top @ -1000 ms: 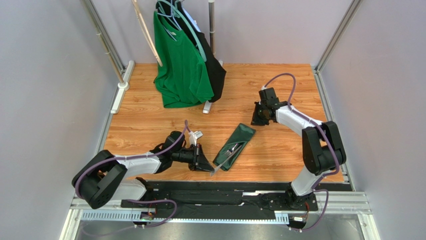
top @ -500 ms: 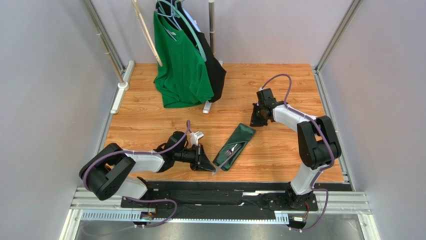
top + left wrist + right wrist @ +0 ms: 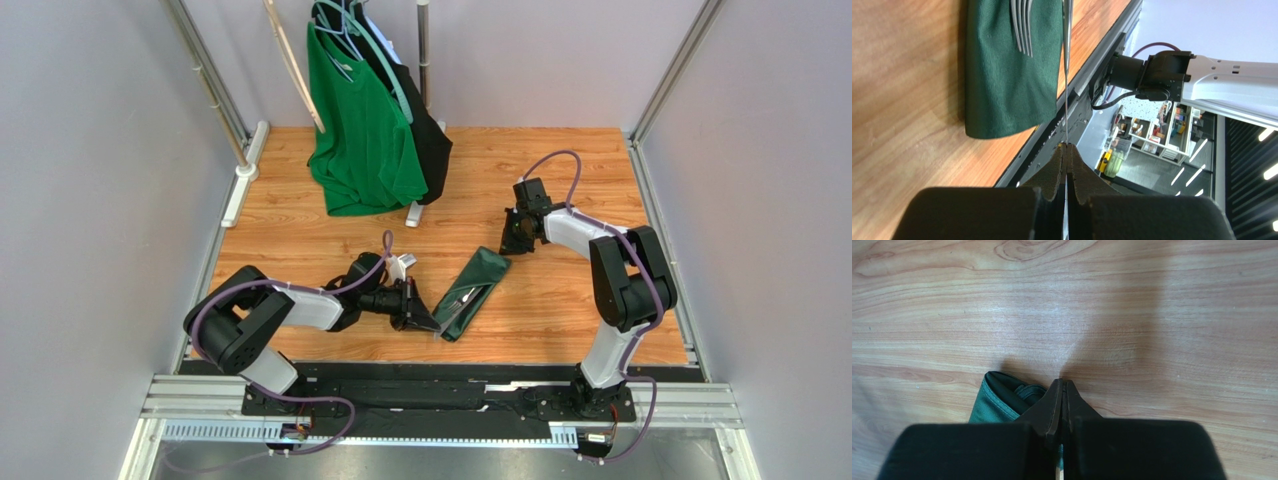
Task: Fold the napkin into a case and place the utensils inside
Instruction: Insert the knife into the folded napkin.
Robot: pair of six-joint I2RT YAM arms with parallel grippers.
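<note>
**Dark forest-green cloth napkin folded into a narrow, long, flat case** (image 3: 470, 290). It lies diagonally on the wood-grain table (image 3: 300, 250), a little right of centre. Its near end points towards the left arm and its far end towards the right arm.

**Slim shiny silver metal utensils** (image 3: 459, 299). They rest lengthwise on the near half of the case. In the left wrist view the silver fork (image 3: 1023, 27) lies with its tines on the green cloth. Beside it a thin silver utensil (image 3: 1066, 75), seen edge-on, runs straight from the case to the left gripper (image 3: 1066, 146).

**Left gripper.** The jaws are closed on the thin silver utensil and pinch its end just off the near end of the case.

**Right gripper** (image 3: 1063, 384). The jaws are pressed together with nothing visible between them. The tips sit low over the table, just beside the folded far end of the case. Whether they touch the cloth cannot be told.

**Background.** At the back of the table a brighter green T-shirt (image 3: 362, 130) and a black garment (image 3: 432, 140) hang on hangers beside an upright metal pole (image 3: 423, 50), well apart from the case.
</note>
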